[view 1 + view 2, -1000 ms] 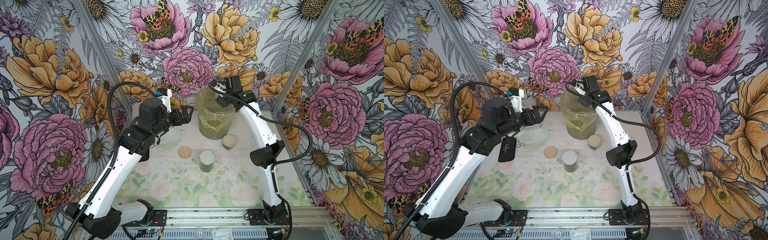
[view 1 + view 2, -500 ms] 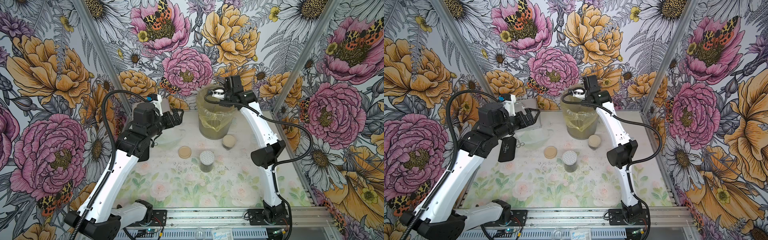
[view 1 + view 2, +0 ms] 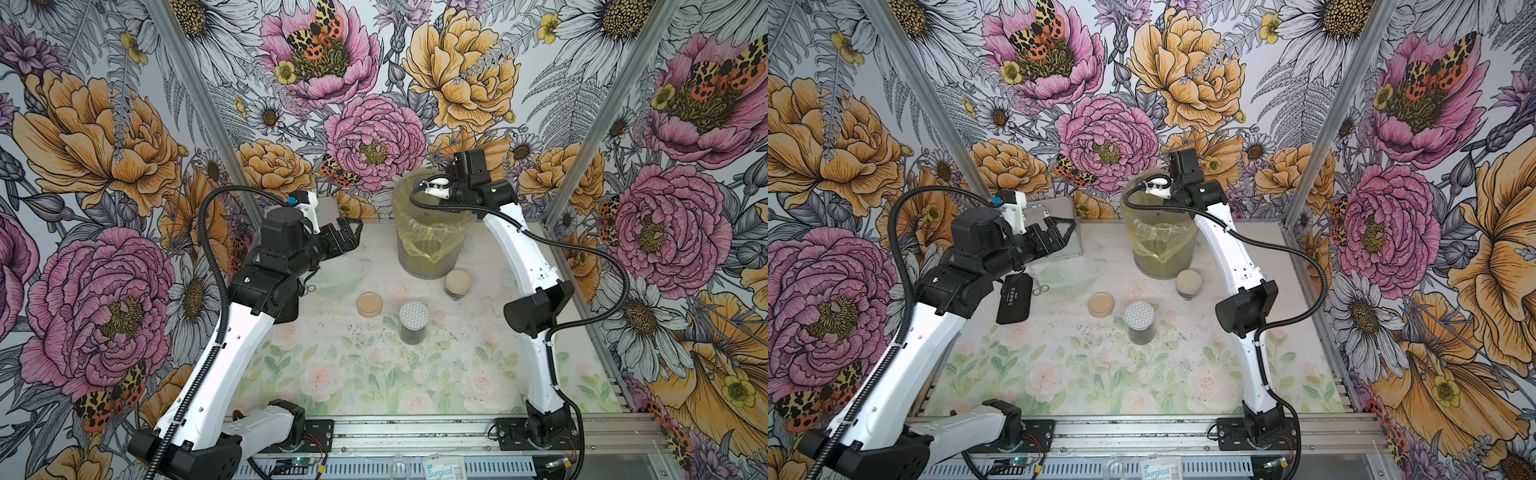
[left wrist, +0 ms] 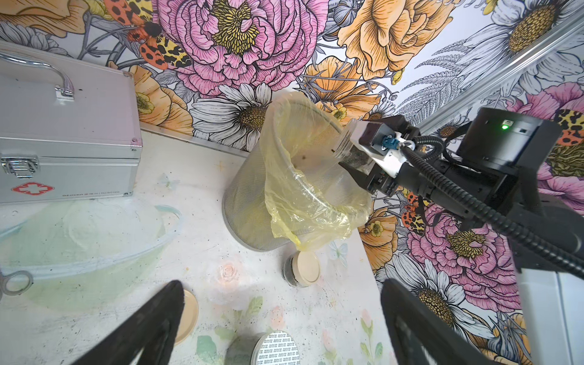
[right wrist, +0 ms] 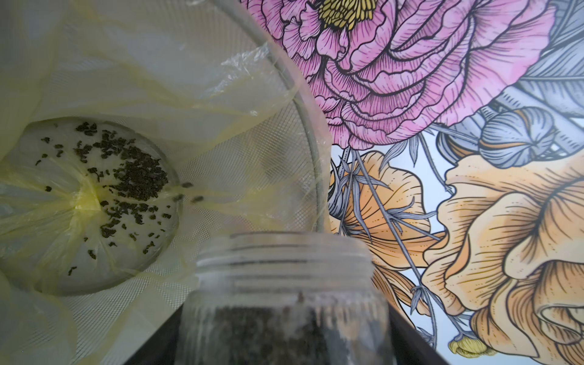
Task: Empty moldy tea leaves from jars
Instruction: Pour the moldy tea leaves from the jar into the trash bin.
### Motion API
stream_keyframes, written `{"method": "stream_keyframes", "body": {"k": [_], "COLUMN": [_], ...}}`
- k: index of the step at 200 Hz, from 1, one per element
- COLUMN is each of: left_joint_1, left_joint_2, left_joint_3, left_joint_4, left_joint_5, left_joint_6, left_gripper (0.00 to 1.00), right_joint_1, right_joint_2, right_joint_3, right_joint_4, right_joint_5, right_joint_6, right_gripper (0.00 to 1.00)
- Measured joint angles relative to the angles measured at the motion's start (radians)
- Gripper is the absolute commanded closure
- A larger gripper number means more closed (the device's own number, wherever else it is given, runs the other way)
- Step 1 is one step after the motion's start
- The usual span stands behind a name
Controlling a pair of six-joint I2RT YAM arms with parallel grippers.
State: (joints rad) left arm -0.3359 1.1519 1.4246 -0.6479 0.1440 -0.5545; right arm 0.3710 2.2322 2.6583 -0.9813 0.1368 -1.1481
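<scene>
Right gripper [image 4: 354, 159] holds clear glass jar [image 5: 284, 278] astride yellow-lined mesh bin [image 4: 246, 196] rim, 1 o'clock; we may spill outside; left gripper [image 4: 281, 322] open

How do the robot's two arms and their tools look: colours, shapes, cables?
The left arm and right arm have white curved shells with black joints and bases. A black ribbed cable runs along each. The left tool and right tool have black pointed fingers; behind each sits a white camera mount with a blue plug.
</scene>
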Motion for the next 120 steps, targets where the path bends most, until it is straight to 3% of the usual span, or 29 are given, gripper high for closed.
{"method": "stream_keyframes", "body": {"k": [120], "left_joint_1": [0.000], "left_joint_2": [-0.017], "left_joint_3": [-0.034], "left_joint_4": [0.003], "left_joint_5": [0.020], "left_joint_6": [-0.016], "left_gripper": [0.01], "right_joint_1": [-0.020], "right_joint_2": [-0.108], "right_joint_3": [-0.169], "right_joint_4": [0.051], "right_joint_5": [0.043], "right_joint_6": [-0.279], "right_gripper": [1.00]}}
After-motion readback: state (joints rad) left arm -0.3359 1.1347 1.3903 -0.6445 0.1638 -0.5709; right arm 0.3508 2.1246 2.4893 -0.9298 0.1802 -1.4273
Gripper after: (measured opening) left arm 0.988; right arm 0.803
